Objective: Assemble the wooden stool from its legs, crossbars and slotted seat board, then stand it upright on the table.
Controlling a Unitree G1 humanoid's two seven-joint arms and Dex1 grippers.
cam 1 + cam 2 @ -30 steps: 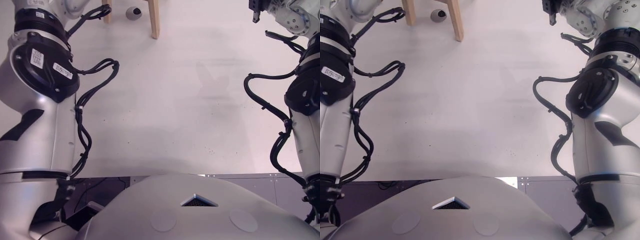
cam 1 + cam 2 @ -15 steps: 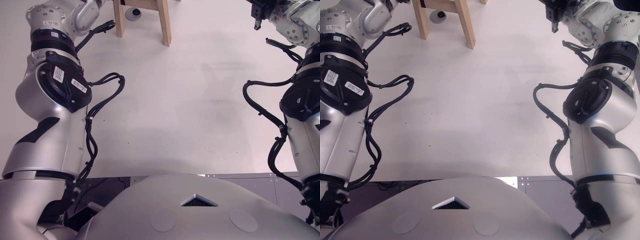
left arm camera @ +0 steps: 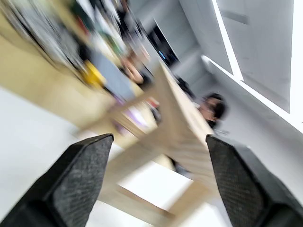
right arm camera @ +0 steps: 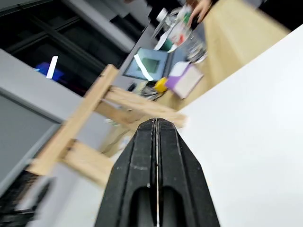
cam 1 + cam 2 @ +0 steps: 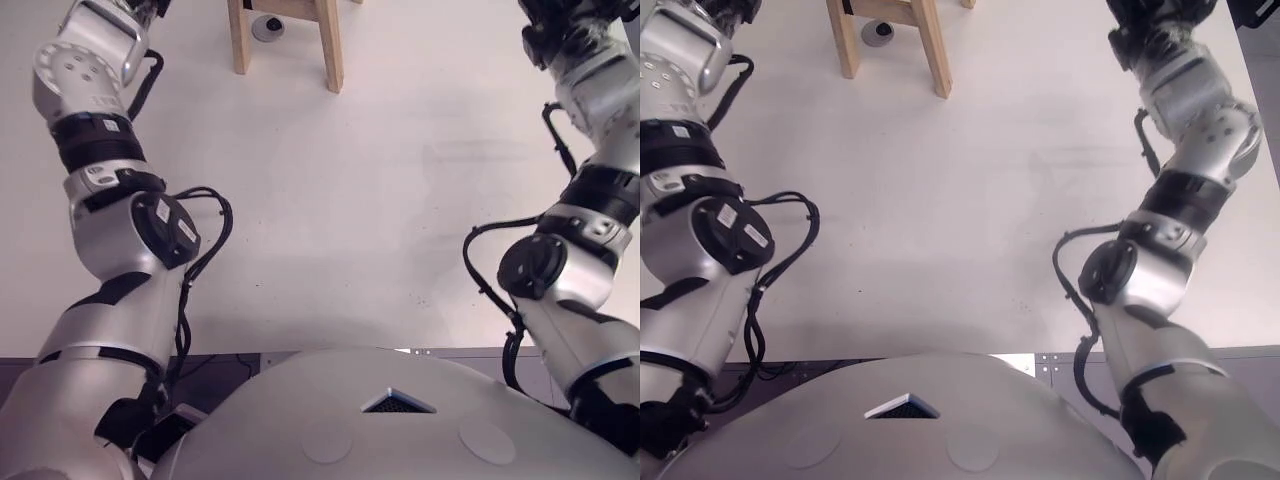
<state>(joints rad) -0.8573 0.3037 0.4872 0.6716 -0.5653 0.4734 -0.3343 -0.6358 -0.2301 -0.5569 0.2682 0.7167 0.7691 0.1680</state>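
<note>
The wooden stool [image 5: 329, 45] stands on its legs at the far side of the white table [image 5: 380, 200]; the head views cut it off above its two pale legs and low crossbar. Both arms are raised at the table's sides, away from the stool. In the left wrist view my left gripper [image 3: 158, 138] is open, its dark fingers [image 3: 80, 184] wide apart, with the blurred stool [image 3: 180, 132] beyond them and nothing between them. My right gripper [image 4: 156, 122] is shut on nothing, its fingers pressed together, with a stool leg and crossbar [image 4: 137, 106] farther off.
A small grey round object [image 5: 268, 26] lies on the table between the stool's legs. The wide white tabletop stretches bare from the stool to the near edge [image 5: 330, 350]. Desks with clutter [image 4: 182, 78] stand beyond the table.
Both arms have turned and shifted a little, forearms now pointing far. The stool shifted nearer and to the right at first; it has stayed put over the last half second.
</note>
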